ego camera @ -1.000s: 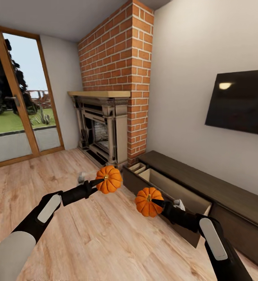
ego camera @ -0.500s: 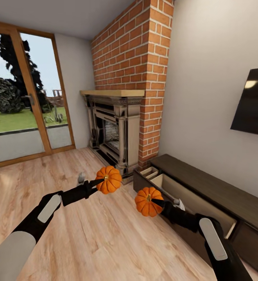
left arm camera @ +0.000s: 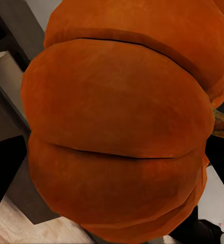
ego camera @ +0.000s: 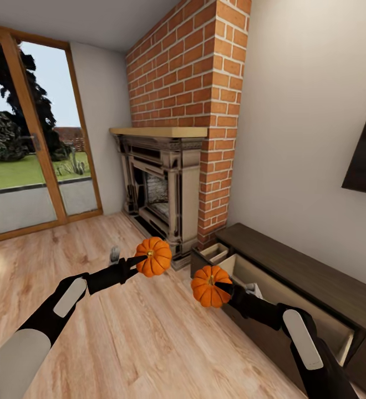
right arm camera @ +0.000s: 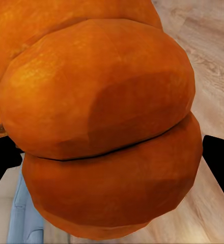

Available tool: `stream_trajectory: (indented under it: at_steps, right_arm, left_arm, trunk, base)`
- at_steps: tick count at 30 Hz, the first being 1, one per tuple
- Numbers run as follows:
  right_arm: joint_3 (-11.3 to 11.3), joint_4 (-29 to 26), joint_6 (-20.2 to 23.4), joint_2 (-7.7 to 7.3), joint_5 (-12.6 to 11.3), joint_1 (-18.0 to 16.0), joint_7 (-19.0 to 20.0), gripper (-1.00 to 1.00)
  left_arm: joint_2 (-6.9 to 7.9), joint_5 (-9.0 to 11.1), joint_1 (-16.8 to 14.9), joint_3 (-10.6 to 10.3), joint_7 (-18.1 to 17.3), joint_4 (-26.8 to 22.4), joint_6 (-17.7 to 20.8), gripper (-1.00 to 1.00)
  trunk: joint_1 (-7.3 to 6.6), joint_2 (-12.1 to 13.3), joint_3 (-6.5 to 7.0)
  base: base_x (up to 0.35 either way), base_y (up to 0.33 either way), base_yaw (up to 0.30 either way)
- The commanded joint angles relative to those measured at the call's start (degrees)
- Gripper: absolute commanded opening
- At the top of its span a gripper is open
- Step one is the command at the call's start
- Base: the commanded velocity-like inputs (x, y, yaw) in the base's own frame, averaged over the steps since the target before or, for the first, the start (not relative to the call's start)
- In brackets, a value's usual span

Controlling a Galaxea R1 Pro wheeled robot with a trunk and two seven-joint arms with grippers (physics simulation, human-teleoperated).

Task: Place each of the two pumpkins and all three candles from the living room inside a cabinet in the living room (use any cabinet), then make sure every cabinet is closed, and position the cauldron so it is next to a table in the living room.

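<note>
Camera swung left since a second earlier, so the TV slid toward the frame edge while both arms kept their pose. Left gripper (ego camera: 140, 258) was clamped on one pumpkin (ego camera: 154, 256) and right gripper (ego camera: 220, 286) on the other pumpkin (ego camera: 209, 286), both carried low in front, probably for stowing. Beyond them the cabinet (ego camera: 294, 266) stood with its drawer pulled out beside the fireplace (ego camera: 158, 180).

Bright, even daylight from the glass door (ego camera: 33, 160); soft shadows; sharp head view; slightly blurred wrist close-ups
</note>
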Motion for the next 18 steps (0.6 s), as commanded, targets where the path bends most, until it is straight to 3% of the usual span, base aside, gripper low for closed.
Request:
stream_trajectory:
  at_steps: [1, 9, 18]
  right_arm:
    - [-0.1, 0.0, 0.3, 0.04, -0.4, -0.1, 0.5, -1.00]
    - [-0.1, 0.0, 0.3, 0.06, -0.5, -0.1, 0.5, -1.00]
    - [-0.1, 0.0, 0.3, 0.01, -0.5, -0.1, 0.5, -1.00]
  left_arm:
    - [0.06, 1.1, 0.0, -0.1, 0.0, 0.0, 0.5, -1.00]
    - [0.06, 1.1, 0.0, -0.1, -0.1, 0.0, 0.5, -1.00]
    - [0.06, 1.1, 0.0, -0.1, -0.1, 0.0, 0.5, -1.00]
  trunk:
    - [0.02, 0.0, -0.09]
    - [0.02, 0.0, -0.38]
    - [0.02, 0.0, -0.71]
  base:
    - [0.249, 0.203, -0.207]
    - [0.198, 0.237, -0.249]
    - [0.109, 0.270, -0.263]
